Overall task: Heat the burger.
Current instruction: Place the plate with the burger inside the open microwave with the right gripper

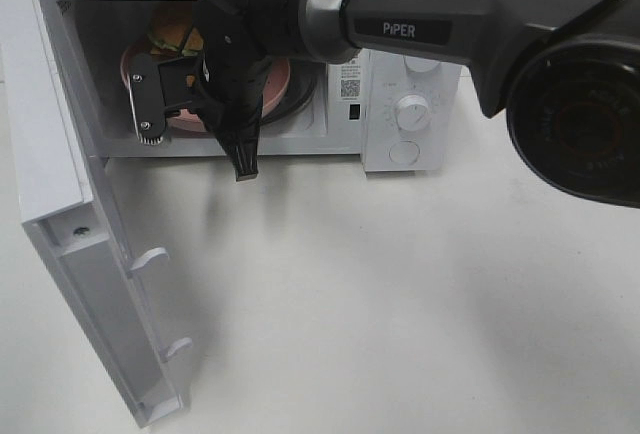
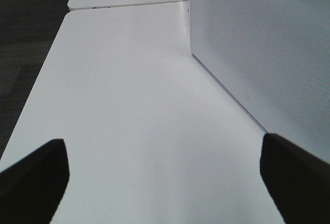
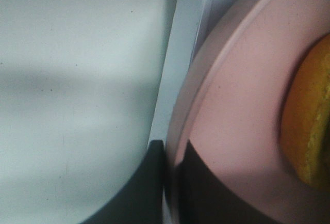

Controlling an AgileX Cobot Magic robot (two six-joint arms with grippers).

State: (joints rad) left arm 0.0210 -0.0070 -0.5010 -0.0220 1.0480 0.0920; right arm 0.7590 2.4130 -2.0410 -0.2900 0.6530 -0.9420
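Right wrist: jaws tight on pink plate

Smooth matt plastic plate — rough, porous burger bun.

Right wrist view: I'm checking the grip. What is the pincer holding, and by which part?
The right pincer grips the pink plate by its rim, with the burger on it.

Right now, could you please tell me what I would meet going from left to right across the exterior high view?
Open microwave door → burger → QR sticker → lower knob → right arm's dark joint. Left out: the pink plate and right gripper, overlapping the burger.
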